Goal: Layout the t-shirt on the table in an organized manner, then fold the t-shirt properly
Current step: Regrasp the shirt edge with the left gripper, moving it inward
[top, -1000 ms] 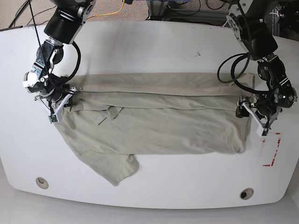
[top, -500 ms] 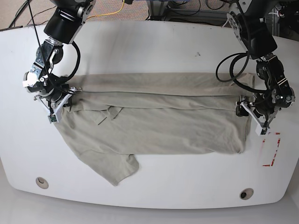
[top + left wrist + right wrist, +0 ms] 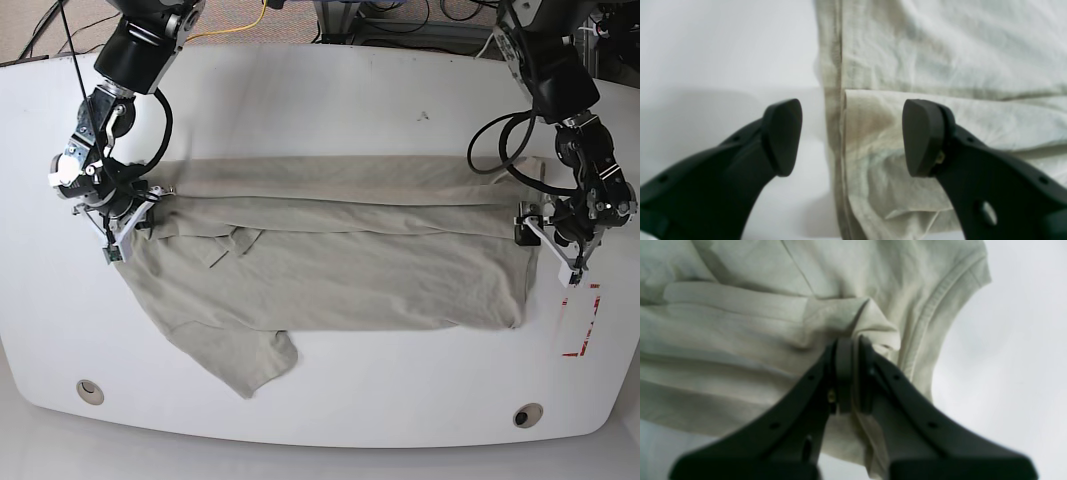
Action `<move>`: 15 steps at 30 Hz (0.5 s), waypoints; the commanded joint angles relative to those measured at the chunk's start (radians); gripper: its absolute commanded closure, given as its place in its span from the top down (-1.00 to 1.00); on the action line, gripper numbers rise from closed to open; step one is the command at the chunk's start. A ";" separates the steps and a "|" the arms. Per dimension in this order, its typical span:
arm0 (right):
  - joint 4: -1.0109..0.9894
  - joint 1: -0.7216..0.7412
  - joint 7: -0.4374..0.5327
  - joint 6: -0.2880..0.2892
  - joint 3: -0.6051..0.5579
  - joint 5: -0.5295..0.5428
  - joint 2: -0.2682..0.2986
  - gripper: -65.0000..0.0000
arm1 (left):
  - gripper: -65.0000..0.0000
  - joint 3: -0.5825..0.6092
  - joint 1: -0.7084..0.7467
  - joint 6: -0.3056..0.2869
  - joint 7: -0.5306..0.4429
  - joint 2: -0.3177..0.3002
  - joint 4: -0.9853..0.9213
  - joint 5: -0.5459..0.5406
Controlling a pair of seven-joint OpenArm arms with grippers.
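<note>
The pale sage t-shirt [image 3: 340,270] lies lengthwise across the white table [image 3: 330,100], its far long edge folded over toward the front. One sleeve [image 3: 250,360] sticks out at the front left. My right gripper [image 3: 128,222] is at the shirt's left end, shut on a bunched fold of the cloth [image 3: 846,350] beside a ribbed hem. My left gripper [image 3: 548,245] is at the shirt's right end. In the left wrist view it is open [image 3: 851,136], its fingers standing either side of the shirt's stitched edge [image 3: 835,100], low over it.
A red tape outline [image 3: 583,320] lies just in front of the left gripper near the table's right edge. Two metal grommets [image 3: 90,390] [image 3: 527,414] sit near the front edge. A dark speck [image 3: 423,116] is at the back. Cables [image 3: 250,20] lie behind the table.
My left gripper has shifted slightly to the right at the shirt's right end. The shirt and my right gripper have not visibly moved.
</note>
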 commanded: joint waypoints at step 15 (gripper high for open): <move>0.021 0.019 0.016 -0.001 0.001 0.008 0.013 -0.89 | 0.35 0.095 -0.017 0.092 -0.046 -0.011 -0.016 -0.009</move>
